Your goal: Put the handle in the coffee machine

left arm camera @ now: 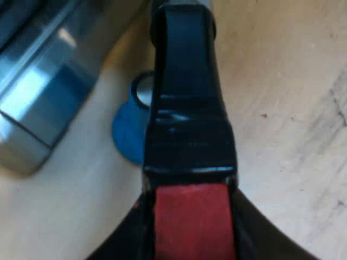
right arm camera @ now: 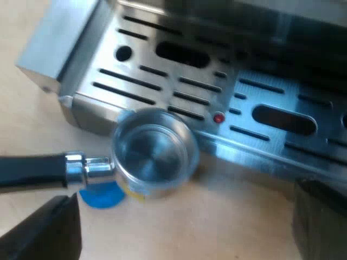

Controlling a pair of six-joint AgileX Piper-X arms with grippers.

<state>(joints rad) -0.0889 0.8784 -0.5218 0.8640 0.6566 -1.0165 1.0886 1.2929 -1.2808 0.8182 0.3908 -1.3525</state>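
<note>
The metal holder's dark handle [left arm camera: 187,108] runs away from the camera, and its red end [left arm camera: 192,222] sits between my left gripper's [left arm camera: 192,241] black fingers, which are shut on it. In the right wrist view the holder's round metal basket [right arm camera: 154,154] hangs just in front of the espresso machine's slotted drip tray [right arm camera: 162,70], with its handle [right arm camera: 32,170] pointing away from the machine. The basket partly covers a blue tamper [right arm camera: 100,196] on the table. My right gripper [right arm camera: 184,230] is open, its fingers [right arm camera: 49,233] wide apart, short of the basket and holding nothing.
The blue tamper [left arm camera: 130,127] stands on the light wooden table [left arm camera: 287,108] beside the handle, close to the machine's steel base [left arm camera: 38,103]. A small red dot [right arm camera: 218,117] marks the drip tray.
</note>
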